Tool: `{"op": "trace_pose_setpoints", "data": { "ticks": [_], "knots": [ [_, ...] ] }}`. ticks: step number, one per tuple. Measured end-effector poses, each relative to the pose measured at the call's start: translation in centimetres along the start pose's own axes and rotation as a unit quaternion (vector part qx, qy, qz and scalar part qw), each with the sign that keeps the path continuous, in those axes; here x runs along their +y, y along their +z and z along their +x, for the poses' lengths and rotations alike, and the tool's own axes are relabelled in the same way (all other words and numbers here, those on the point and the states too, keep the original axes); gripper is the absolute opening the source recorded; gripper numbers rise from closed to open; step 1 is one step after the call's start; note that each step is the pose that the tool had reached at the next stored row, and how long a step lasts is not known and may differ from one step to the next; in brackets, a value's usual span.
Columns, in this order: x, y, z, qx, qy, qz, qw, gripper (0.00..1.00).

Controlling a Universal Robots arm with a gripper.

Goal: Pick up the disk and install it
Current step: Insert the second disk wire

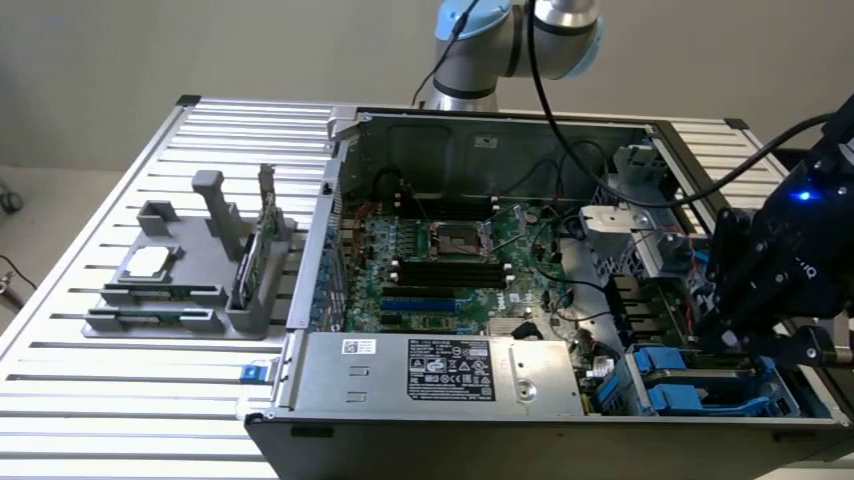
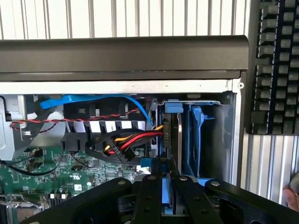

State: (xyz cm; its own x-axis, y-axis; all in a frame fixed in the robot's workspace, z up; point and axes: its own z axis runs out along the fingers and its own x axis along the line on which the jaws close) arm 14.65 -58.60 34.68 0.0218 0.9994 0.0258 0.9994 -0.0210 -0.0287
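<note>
Over the drive bay (image 1: pixel 707 385), claw (image 2: pixel 169 186) gripping disk (image 2: pixel 174 154).

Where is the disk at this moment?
The disk stands on edge in the blue drive bay at the computer case's corner, at the exterior view's lower right, held by the claw.

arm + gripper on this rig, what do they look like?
The arm has silver-grey tube sections, light-blue joint caps and black cables trailing down. The gripper is black and blocky with a blue lit indicator; the wrist view shows black linkage fingers with bolted pivots.
</note>
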Motion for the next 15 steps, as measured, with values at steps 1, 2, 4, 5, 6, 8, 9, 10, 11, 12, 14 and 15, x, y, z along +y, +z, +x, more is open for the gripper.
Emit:
{"op": "trace_pose_setpoints", "data": {
  "ticks": [1, 2, 4, 5, 6, 8, 9, 10, 11, 12, 14, 15],
  "knots": [
    [0.02, 0.07, -0.01, 0.0001, 0.0, 0.0, 1.0, 0.17],
    [0.04, 0.14, -0.01, 0.0001, 0.0, 0.0, 1.0, 0.17],
    [0.1, 0.22, -0.02, 0.0002, 0.0, 0.0, 1.0, 0.17],
    [0.13, 0.26, -0.02, 0.0002, 0.0, 0.0, 1.0, 0.17],
    [0.16, 0.29, -0.02, 0.0004, 0.0, 0.0, 1.0, 0.17],
    [0.2, 0.34, -0.03, 0.0007, 0.0, 0.0, 1.0, 0.17],
    [0.21, 0.36, -0.04, 0.0009, 0.0, 0.0, 1.0, 0.17],
    [0.23, 0.38, -0.05, 0.0012, 0.0, 0.0, 1.0, 0.17],
    [0.25, 0.4, -0.06, 0.0013, 0.0, 0.0, 1.0, 0.17],
    [0.27, 0.42, -0.07, 0.0016, 0.0, 0.0, 1.0, 0.17],
    [0.29, 0.47, -0.1, 0.0023, 0.0, 0.0, 1.0, 0.17],
    [0.29, 0.5, -0.12, 0.0027, 0.0, 0.0, 1.0, 0.17]
  ]
}}
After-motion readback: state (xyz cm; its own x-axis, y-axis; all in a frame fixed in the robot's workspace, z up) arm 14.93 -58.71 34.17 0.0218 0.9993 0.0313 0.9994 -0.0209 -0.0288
